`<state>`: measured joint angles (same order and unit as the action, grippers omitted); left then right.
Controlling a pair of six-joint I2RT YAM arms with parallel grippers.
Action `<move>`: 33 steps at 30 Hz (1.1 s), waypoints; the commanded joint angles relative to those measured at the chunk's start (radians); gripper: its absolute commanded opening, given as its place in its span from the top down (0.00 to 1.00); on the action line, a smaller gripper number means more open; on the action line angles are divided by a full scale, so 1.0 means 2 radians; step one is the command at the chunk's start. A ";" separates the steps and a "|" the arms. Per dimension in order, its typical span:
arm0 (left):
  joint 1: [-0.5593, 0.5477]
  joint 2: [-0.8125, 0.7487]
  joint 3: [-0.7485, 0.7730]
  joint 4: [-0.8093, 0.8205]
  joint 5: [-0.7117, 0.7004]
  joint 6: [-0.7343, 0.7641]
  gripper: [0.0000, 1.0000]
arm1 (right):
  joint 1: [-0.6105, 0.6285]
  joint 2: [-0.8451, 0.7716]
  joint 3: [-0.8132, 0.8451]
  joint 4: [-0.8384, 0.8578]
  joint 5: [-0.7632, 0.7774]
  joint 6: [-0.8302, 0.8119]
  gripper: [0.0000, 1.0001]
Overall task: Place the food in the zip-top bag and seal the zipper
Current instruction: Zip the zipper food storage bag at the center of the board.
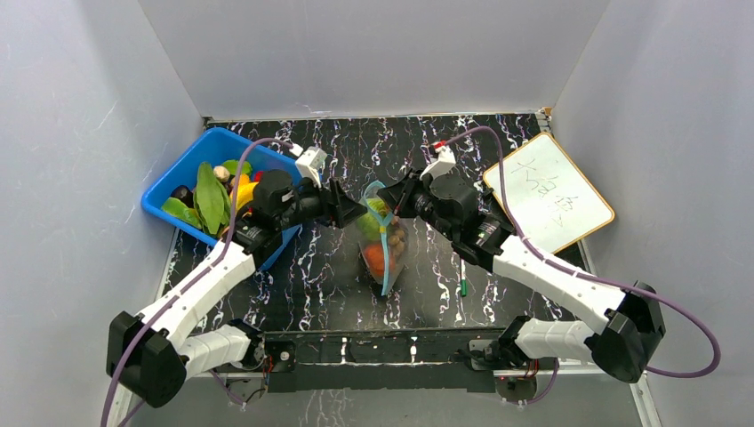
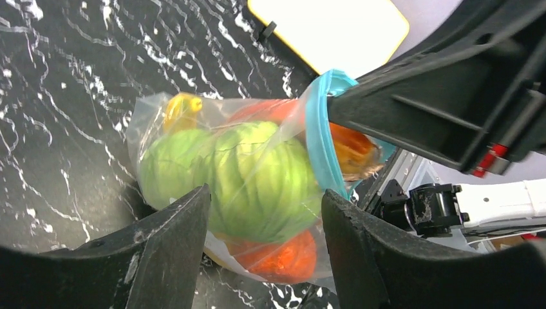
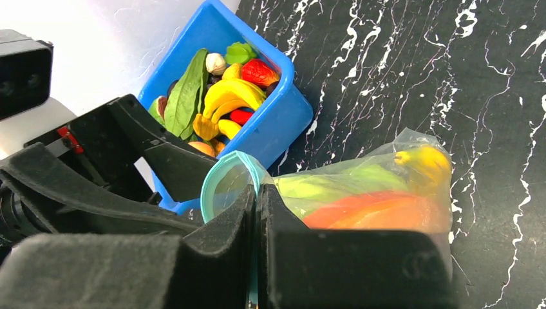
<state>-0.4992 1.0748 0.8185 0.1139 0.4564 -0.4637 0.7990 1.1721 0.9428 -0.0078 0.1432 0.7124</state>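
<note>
Right fingers (image 3: 302,257) pinch the blue zipper (image 3: 207,187), left fingers (image 2: 170,244) sit apart; I think this soft, slippery zip-top bag (image 3: 386,187) is best held there.

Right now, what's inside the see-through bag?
Inside the zip-top bag you can see a green cabbage piece, a yellow banana and orange-red pieces. Anything behind them, or behind the left gripper's fingers, is covered.
</note>
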 commanded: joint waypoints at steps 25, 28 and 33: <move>-0.053 0.011 0.078 -0.064 -0.099 -0.043 1.00 | 0.053 0.059 0.211 -0.274 0.139 0.064 0.54; -0.053 0.010 0.077 -0.050 -0.092 -0.057 1.00 | 0.062 0.039 0.205 -0.318 0.142 0.097 0.54; -0.054 0.011 0.077 -0.051 -0.106 -0.091 1.00 | 0.123 0.005 0.156 -0.356 0.156 0.178 0.58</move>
<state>-0.5999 1.1408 0.9646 -0.0528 0.2447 -0.5995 0.9958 1.2163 1.2976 -0.7040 0.4274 0.9676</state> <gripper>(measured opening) 0.010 0.434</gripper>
